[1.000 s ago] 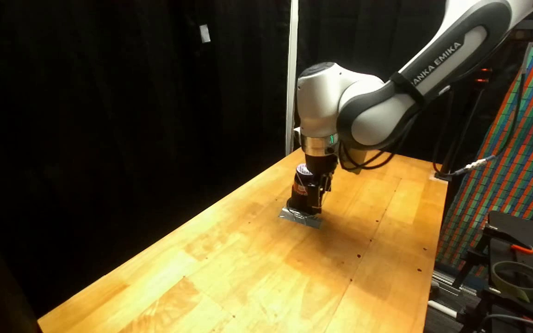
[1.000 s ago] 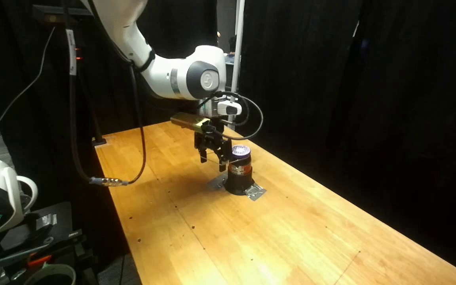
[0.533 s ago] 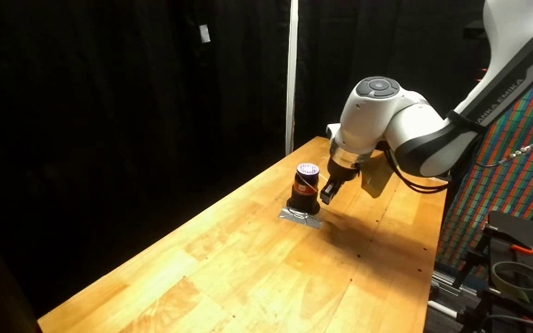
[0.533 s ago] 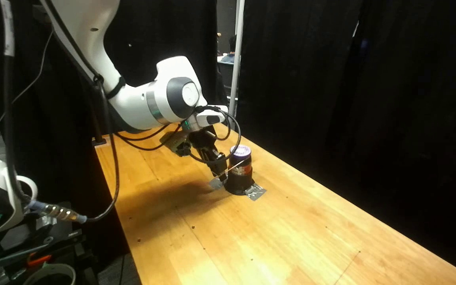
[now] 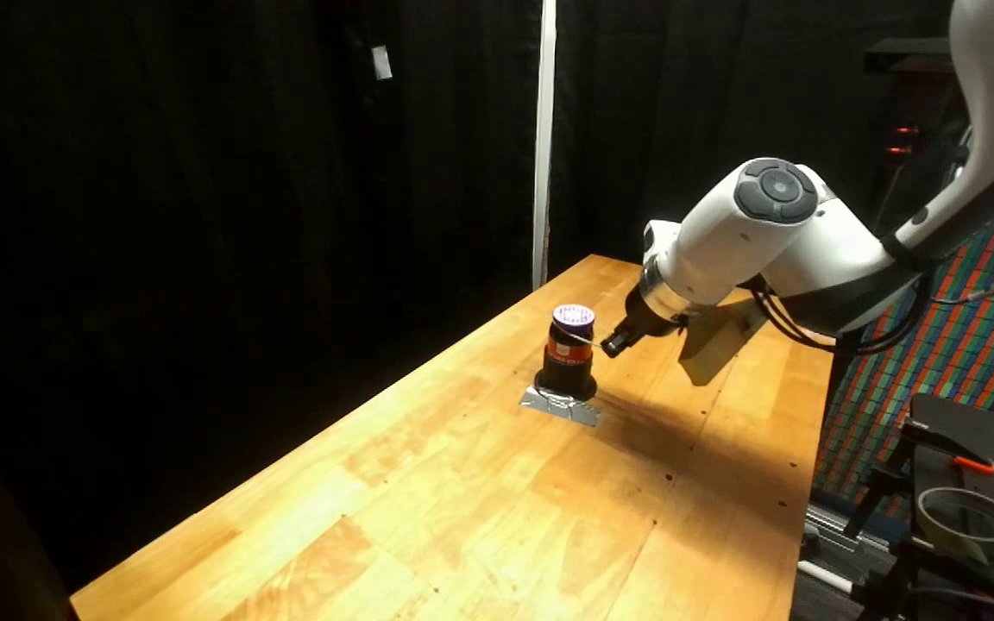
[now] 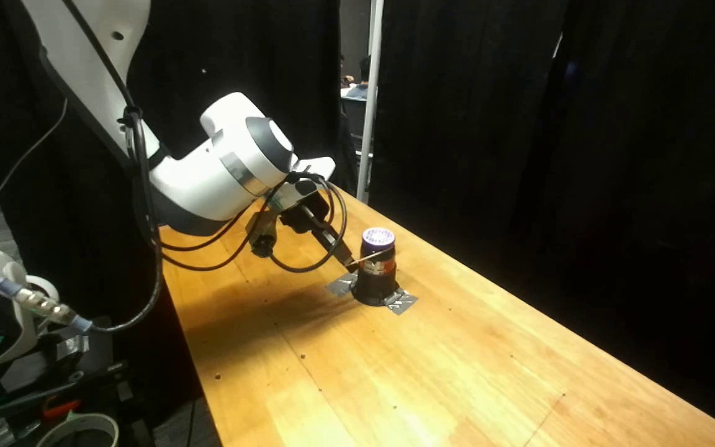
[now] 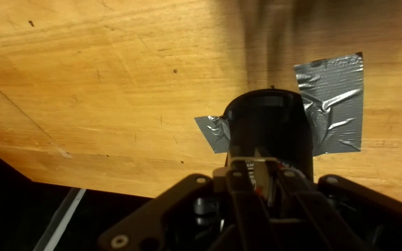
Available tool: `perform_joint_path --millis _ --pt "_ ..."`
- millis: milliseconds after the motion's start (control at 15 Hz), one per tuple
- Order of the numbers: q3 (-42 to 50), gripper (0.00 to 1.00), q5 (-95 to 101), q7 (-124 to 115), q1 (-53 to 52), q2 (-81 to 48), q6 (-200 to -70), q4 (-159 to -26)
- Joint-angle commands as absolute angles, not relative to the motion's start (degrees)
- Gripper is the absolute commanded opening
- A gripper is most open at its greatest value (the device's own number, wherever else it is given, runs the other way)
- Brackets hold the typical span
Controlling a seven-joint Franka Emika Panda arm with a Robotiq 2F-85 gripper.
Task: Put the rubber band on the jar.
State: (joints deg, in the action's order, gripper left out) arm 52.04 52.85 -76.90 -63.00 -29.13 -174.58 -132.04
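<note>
A thin, taut rubber band (image 7: 253,159) links the slightly parted gripper (image 6: 352,266) to the cylindrical jar (image 6: 377,279), just right in an exterior view.

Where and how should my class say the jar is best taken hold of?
Probably by the round purple lid, with the pincer coming straight down to straddle it. The jar stands upright with nothing above it, while the flared base and tape would likely hinder a low grip. The rubber band slants across the jar's upper side, so avoid pinching that.
</note>
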Motion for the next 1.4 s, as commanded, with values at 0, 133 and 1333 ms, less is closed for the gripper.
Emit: perform_joint_path --millis 0,133,1333 --pt "65.81 0.18 55.99 -92.13 -78.29 -40.44 -185.09 -134.83" --pt "72.66 0.18 55.35 -99.55 -86.67 -48.02 -188.89 -135.83" --pt "73.54 0.13 40.36 -126.07 -112.29 -87.82 -185.94 -143.37"
